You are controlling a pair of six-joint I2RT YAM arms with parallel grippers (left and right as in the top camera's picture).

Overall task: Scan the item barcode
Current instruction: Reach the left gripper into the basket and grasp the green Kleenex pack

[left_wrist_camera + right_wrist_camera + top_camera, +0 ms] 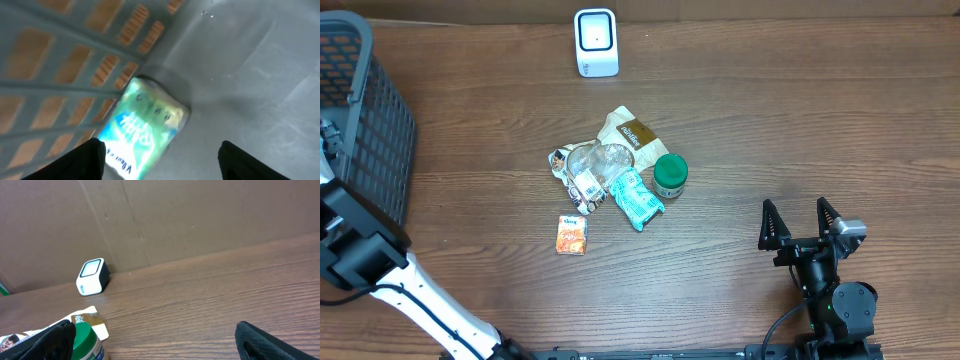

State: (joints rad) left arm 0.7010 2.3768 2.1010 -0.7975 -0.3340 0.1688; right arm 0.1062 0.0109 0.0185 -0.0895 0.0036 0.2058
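A green-and-white packet (145, 125) lies on the grey floor of the basket (250, 75), against its slotted wall, blurred in the left wrist view. My left gripper (162, 160) hovers over it, open, the packet's lower end by the left fingertip (87, 160) and nothing clamped. The white barcode scanner (595, 42) stands at the table's back edge. In the overhead view my right gripper (803, 222) rests open at the front right, holding nothing. The left gripper itself is hidden at the basket (360, 120) in that view.
A pile lies mid-table: a brown packet (630, 130), a clear packet (595, 165), a teal packet (638, 198), a green-lidded jar (670, 175) and a small orange box (572, 235). The right wrist view shows the scanner (93, 276) and jar (85, 340) before a cardboard wall.
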